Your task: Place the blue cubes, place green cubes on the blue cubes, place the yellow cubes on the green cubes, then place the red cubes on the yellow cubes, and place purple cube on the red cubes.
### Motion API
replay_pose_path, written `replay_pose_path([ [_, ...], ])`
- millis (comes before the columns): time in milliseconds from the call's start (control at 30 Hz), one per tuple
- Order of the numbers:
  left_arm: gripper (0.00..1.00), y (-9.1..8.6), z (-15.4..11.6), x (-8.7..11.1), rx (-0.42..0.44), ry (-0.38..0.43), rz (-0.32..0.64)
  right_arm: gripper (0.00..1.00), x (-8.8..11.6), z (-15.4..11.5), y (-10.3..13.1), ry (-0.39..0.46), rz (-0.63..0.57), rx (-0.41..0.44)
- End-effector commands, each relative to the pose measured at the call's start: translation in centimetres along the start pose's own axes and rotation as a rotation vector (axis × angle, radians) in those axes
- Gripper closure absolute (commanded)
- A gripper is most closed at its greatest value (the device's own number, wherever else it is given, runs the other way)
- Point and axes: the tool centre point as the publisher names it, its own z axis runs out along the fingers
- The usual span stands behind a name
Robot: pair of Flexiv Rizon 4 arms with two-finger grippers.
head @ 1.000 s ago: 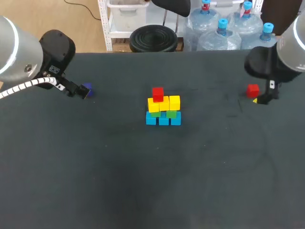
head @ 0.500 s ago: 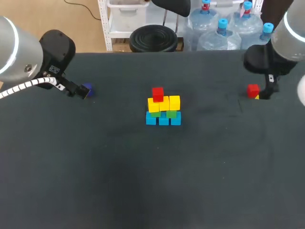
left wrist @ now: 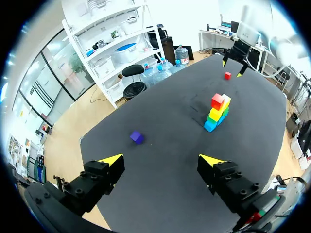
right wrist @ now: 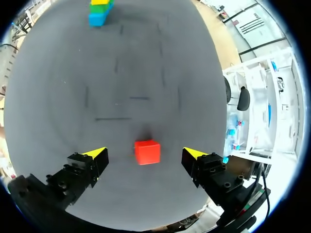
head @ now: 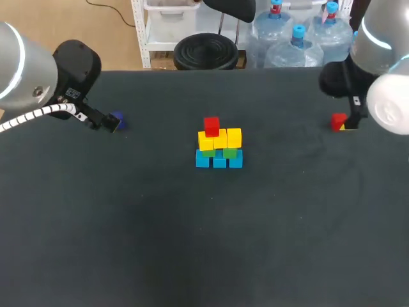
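A stack point(head: 219, 146) stands mid-table: three blue cubes point(head: 219, 161), green cubes point(head: 230, 153) on them, three yellow cubes point(head: 220, 139) above, and one red cube point(head: 211, 125) on top. A second red cube point(head: 338, 121) lies alone at the right. My right gripper point(head: 348, 123) hangs open just beside and above it. In the right wrist view this red cube point(right wrist: 147, 151) sits on the table between the spread fingers of the right gripper point(right wrist: 145, 153), untouched. The purple cube point(head: 116, 118) lies at the left, next to my open left gripper point(head: 102, 121). From the left wrist, the purple cube point(left wrist: 136, 137) shows well ahead of the left gripper point(left wrist: 161, 159).
The dark table point(head: 192, 243) is bare apart from the cubes. The stack point(left wrist: 217, 112) and my right gripper point(left wrist: 232, 68) show far ahead in the left wrist view. The stack's blue cube point(right wrist: 97, 19) shows far ahead in the right wrist view.
My right arm has swung a little leftward and turned, bringing its gripper closer over the loose red cube. The left arm and all cubes have stayed still.
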Motion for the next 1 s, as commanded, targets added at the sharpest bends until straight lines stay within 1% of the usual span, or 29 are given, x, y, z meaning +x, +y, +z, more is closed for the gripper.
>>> replay_pose_path([
  [33, 0.0, 0.1, 0.0, 0.0, 0.005, -0.002, 0.001, 0.0, 0.4, 0.9, -1.0, -0.007, 0.001, -0.053],
  [367, 0.0, 0.1, 0.0, 0.0, 0.005, -0.002, 0.001, 0.0, 0.2, 2.3, -1.4, -0.01, -0.013, -0.089],
  [633, 0.0, 0.1, 0.0, 0.0, 0.005, -0.002, 0.001, 0.0, 0.1, 3.5, -1.0, -0.005, -0.026, -0.118],
  [667, 0.0, 0.1, 0.0, 0.0, 0.005, -0.002, 0.001, 0.05, 0.2, 3.6, -1.0, -0.004, -0.027, -0.121],
  [700, 0.0, 0.1, 0.0, 0.0, 0.005, -0.002, 0.001, 0.13, 0.2, 3.7, -1.0, -0.003, -0.026, -0.124],
  [733, 0.0, 0.1, 0.0, 0.0, 0.005, -0.002, 0.001, 0.23, 0.2, 3.7, -0.9, -0.002, -0.026, -0.126],
  [767, 0.0, 0.1, 0.0, 0.0, 0.005, -0.002, 0.001, 0.29, 0.3, 3.8, -0.9, -0.002, -0.026, -0.128],
  [800, 0.0, 0.1, 0.0, 0.0, 0.005, -0.002, 0.001, 0.52, 0.3, 3.8, -0.9, -0.001, -0.024, -0.13],
  [833, 0.0, 0.1, 0.0, 0.0, 0.005, -0.002, 0.001, 0.62, 0.4, 3.8, -0.9, 0.0, -0.023, -0.132],
  [867, 0.0, 0.1, 0.0, 0.0, 0.005, -0.002, 0.001, 0.67, 0.4, 3.9, -0.9, 0.0, -0.022, -0.133],
  [967, 0.0, 0.1, 0.0, 0.0, 0.005, -0.002, 0.001, 0.76, 0.5, 3.9, -0.8, 0.0, -0.015, -0.139],
  [1000, 0.0, 0.1, 0.0, 0.0, 0.005, -0.002, 0.001, 0.87, 0.6, 3.9, -0.7, 0.0, -0.014, -0.139],
])
